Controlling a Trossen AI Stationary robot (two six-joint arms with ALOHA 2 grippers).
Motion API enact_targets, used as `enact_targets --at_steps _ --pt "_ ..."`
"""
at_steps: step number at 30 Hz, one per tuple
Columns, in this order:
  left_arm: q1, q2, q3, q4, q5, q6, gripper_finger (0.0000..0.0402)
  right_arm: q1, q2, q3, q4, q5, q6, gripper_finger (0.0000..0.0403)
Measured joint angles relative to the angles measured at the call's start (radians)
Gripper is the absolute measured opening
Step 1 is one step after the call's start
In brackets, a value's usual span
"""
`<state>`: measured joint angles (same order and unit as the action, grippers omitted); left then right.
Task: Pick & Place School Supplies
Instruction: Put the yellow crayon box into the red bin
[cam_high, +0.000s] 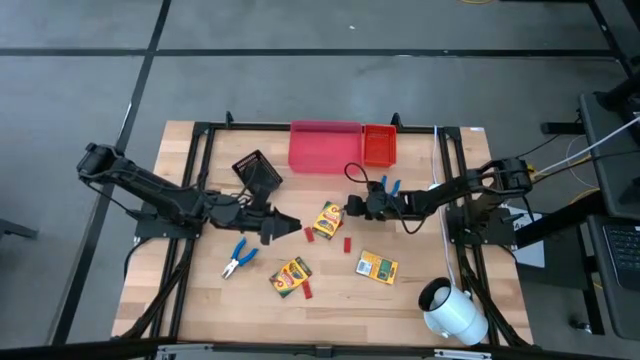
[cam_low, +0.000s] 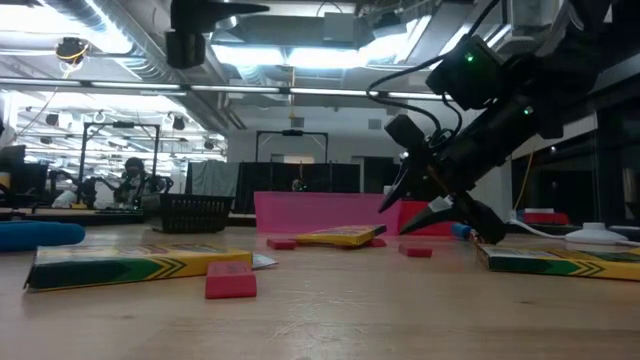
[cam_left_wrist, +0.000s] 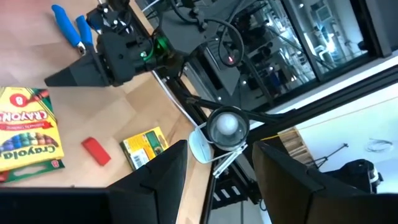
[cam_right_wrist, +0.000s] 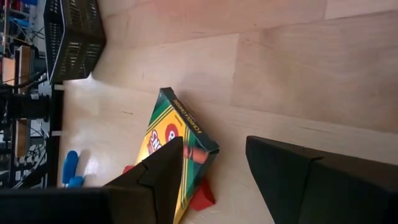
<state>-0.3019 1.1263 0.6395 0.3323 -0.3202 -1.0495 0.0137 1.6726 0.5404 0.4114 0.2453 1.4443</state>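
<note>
My right jaws stand well open with nothing between them. One finger lies across the corner of a crayon box; whether it touches I cannot tell. That box sits mid-desk, one end propped on a small red piece. My left jaws are also spread wide and empty, pointing toward the same box from the other side, a little apart from it.

Further out on the desk: a second crayon box near the front, a red piece just beside it, a third crayon box to the right, another red piece between. Blue-handled pliers lie front-left; a second pair behind my right wrist.

Back edge: pink bin, orange bin, black mesh bin. White cylinder at front right.
</note>
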Motion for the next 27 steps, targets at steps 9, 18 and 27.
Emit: enact_targets --at_steps 9,18,27 --pt "0.046 -0.003 0.000 0.000 0.068 0.042 0.0180 0.009 0.052 0.043 0.009 -0.018 -0.006 0.0182" --pt "0.055 -0.008 0.000 0.001 0.110 0.058 0.0180 0.026 0.097 0.089 -0.006 -0.032 -0.016 0.0182" --pt "0.055 -0.035 0.000 0.000 0.108 0.072 0.0180 0.029 0.098 0.089 -0.006 -0.041 -0.022 0.0133"
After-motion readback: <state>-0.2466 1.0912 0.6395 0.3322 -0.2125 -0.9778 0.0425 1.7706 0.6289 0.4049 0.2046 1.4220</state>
